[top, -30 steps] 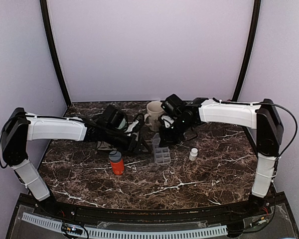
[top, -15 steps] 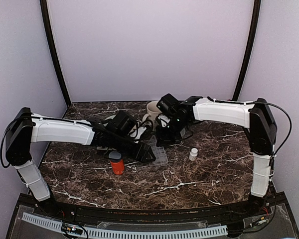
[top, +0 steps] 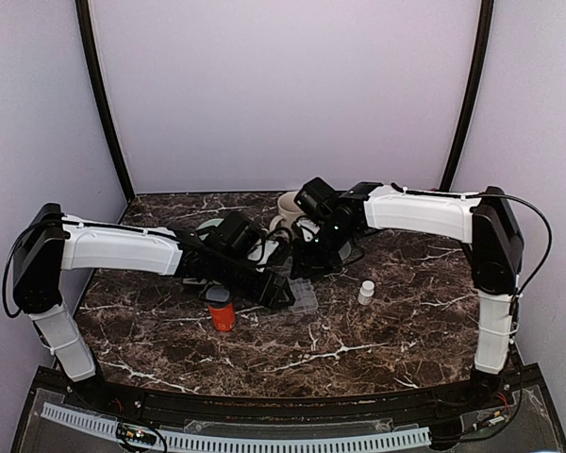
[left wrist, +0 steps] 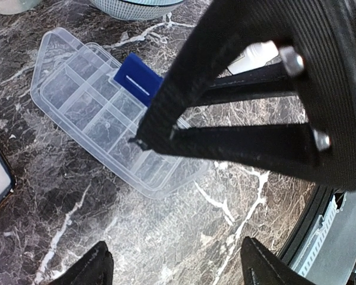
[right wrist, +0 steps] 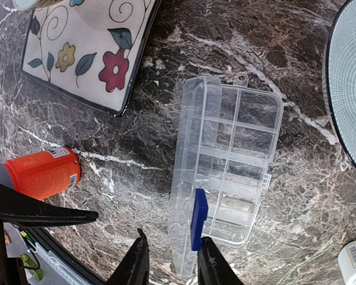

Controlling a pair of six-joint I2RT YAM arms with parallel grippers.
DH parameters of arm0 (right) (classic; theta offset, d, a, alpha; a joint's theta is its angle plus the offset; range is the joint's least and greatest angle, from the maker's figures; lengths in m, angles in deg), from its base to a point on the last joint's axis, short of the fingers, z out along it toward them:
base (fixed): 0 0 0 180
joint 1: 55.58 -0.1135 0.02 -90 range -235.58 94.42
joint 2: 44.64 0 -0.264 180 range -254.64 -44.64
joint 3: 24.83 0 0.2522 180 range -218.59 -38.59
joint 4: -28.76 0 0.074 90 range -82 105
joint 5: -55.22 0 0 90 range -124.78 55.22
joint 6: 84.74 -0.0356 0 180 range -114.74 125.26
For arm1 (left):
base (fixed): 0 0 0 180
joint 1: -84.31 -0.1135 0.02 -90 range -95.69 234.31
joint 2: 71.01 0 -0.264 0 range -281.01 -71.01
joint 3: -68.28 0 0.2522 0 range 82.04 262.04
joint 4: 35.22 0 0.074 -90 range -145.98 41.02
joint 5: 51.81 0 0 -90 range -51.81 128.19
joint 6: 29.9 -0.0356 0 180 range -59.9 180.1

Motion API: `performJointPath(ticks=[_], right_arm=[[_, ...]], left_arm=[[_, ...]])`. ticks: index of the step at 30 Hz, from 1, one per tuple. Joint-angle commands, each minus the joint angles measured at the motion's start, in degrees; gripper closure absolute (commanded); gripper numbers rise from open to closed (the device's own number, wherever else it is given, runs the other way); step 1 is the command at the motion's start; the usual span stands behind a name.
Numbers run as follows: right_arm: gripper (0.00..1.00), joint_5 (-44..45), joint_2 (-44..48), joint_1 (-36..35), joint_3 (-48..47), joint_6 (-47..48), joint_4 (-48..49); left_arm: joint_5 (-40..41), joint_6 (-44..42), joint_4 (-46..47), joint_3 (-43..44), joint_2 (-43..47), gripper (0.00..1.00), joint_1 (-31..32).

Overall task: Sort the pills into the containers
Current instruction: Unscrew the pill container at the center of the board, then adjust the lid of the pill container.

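Left hand [left wrist: 178,266], right hand [right wrist: 172,252] both parted; right wrist, unlike left, shows orange bottle [right wrist: 38,174].

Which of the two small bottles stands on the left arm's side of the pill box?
The orange bottle, close to the left arm; the white bottle stands on the other side of the clear pill box.

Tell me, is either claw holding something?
Left gripper: nothing. Right gripper: open, nothing clamped; a blue piece stands by one fingertip, attachment unclear.
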Motion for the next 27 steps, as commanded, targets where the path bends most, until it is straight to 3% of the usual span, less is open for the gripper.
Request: performJointPath(ticks=[1, 10, 16, 27], right_arm=[[0.69, -0.65, 1.95, -0.57, -0.77, 0.1, 1.31], [0.55, 1.14, 8.98, -0.7, 2.92, -0.16, 2.49], [0.55, 3.68, 14.51, -0.62, 8.18, -0.77, 5.36], [0.96, 5.81, 18.59, 0.95, 23.81, -0.96, 15.61]], left_arm=[[1.74, -0.38, -2.07, 1.91, 2.16, 0.24, 0.31], [6.31, 0.51, -6.38, 4.81, 4.78, 0.25, 0.73], [8.63, 1.17, -10.15, 9.42, 2.65, 0.27, 1.71], [13.13, 1.51, -19.65, 21.69, -7.96, 0.28, 4.07]])
